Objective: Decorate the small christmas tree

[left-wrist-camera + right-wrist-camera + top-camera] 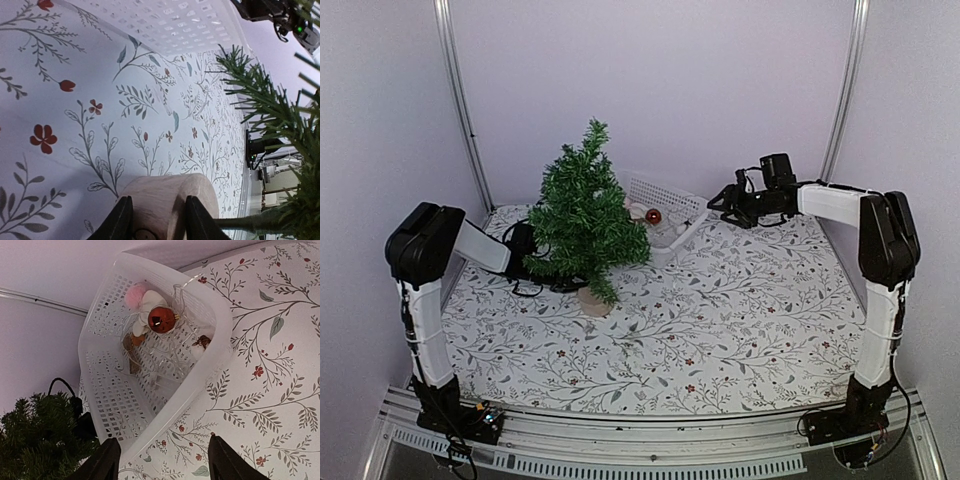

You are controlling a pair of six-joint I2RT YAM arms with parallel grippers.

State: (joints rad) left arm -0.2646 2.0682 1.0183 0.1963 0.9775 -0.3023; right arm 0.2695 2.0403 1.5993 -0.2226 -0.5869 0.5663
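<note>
Two grippers: the left gripper (157, 216) clamps the wooden stump (170, 192) of the small christmas tree (585, 215), standing just left of the basket (100, 347); the right gripper (162, 460) gapes empty toward it. We judge a skewed pinch could send the red bauble (161, 319) rolling.

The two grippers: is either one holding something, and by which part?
The left gripper holds the small christmas tree by its wooden stump base. The right gripper holds nothing.
</note>
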